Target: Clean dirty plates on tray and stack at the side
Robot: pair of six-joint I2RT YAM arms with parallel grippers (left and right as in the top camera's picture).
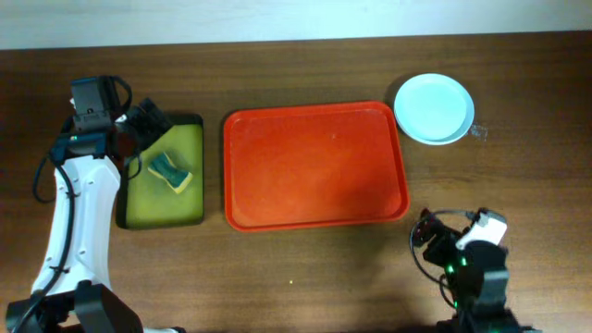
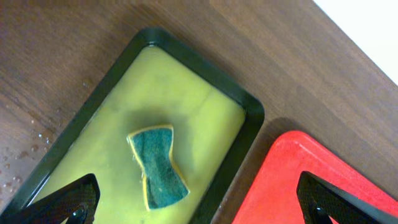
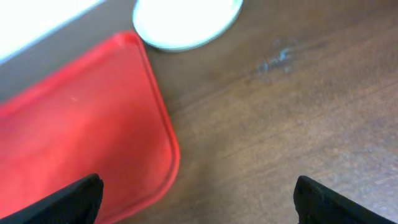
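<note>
The red tray [image 1: 314, 166] lies bare in the middle of the table; it also shows in the left wrist view [image 2: 292, 180] and the right wrist view [image 3: 81, 137]. A stack of plates [image 1: 433, 108], pale mint-blue on top, stands on the table off the tray's far right corner, and its edge shows in the right wrist view [image 3: 186, 22]. My left gripper [image 2: 196, 208] is open and empty above the sponge tray's far edge. My right gripper [image 3: 199, 205] is open and empty above bare table near the red tray's near right corner.
A black-rimmed yellow-green tray [image 1: 190, 199] left of the red tray holds a green-and-yellow sponge [image 1: 171, 172], seen also in the left wrist view [image 2: 158, 165]. Water drops lie on the wood by the plates [image 1: 478, 130].
</note>
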